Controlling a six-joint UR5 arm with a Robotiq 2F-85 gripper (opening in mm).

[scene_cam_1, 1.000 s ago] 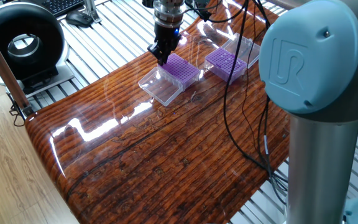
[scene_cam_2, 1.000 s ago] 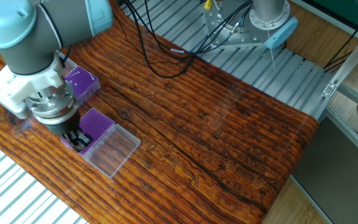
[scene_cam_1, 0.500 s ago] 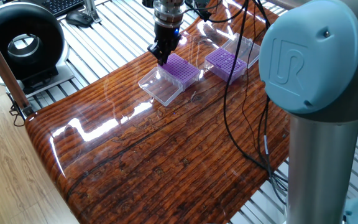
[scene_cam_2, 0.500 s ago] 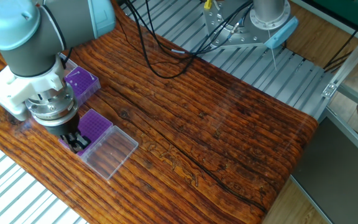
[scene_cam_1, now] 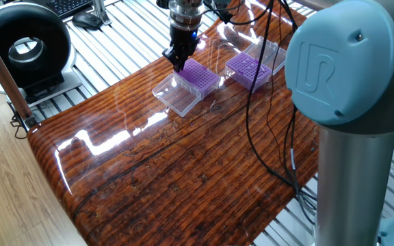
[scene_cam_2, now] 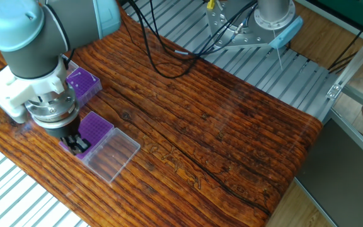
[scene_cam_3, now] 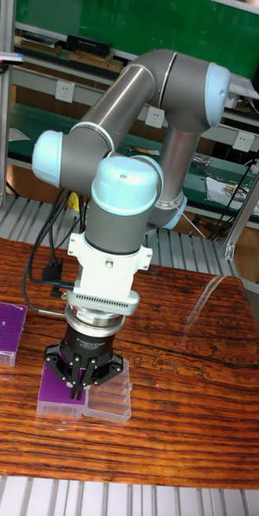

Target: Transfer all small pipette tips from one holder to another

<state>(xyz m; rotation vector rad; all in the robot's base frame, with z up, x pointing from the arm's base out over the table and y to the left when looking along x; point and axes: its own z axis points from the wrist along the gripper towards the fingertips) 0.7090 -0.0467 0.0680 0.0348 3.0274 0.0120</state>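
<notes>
Small pipette tips (scene_cam_3: 3, 326) were barely visible; your gripper (scene_cam_3: 77, 389) hovered over the near purple box (scene_cam_2: 97, 127), fingers' state unclear—misalignment risked jamming.

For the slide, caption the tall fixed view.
UR5 gripper poised low over a purple tip box with its clear lid open; second purple box behind.
</notes>
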